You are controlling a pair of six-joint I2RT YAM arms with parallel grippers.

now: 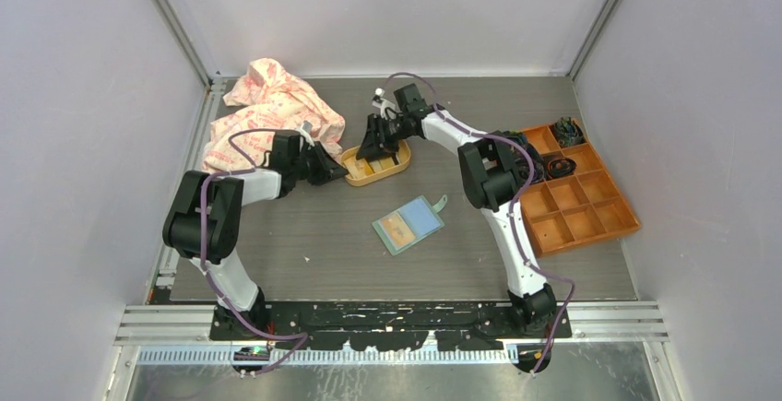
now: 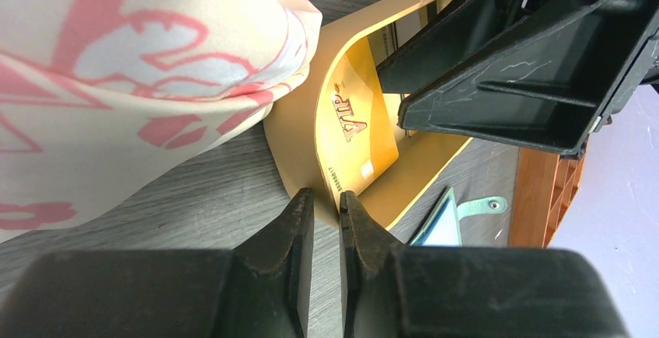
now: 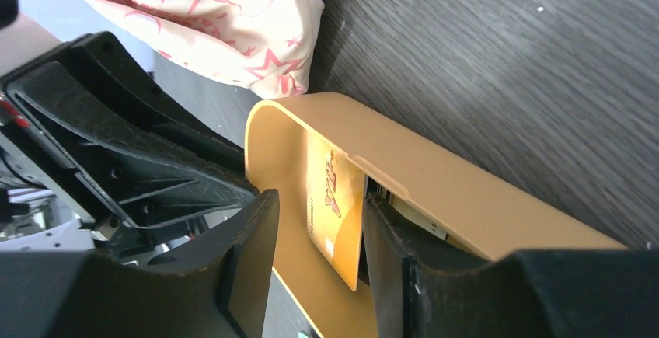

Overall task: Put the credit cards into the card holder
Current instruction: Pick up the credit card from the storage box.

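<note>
A gold credit card (image 2: pixel 353 120) marked VIP stands on edge inside the yellow-orange oval tray (image 1: pixel 399 167). My right gripper (image 3: pixel 320 202) reaches down into the tray, open, straddling the gold card (image 3: pixel 334 206). The card leans by the right-hand finger (image 3: pixel 388 252), with a gap to the other finger. A pale card (image 3: pixel 420 217) lies under the tray rim. My left gripper (image 2: pixel 325 202) is shut on the tray's end wall (image 2: pixel 299 159). The sage-green card holder (image 1: pixel 408 224) lies open on the table, apart from both grippers.
A pink-and-white cloth bag (image 1: pixel 267 115) is bunched against the tray's left end, beside my left gripper (image 1: pixel 339 172). An orange compartment box (image 1: pixel 576 198) sits at the right. Walls enclose the table on three sides.
</note>
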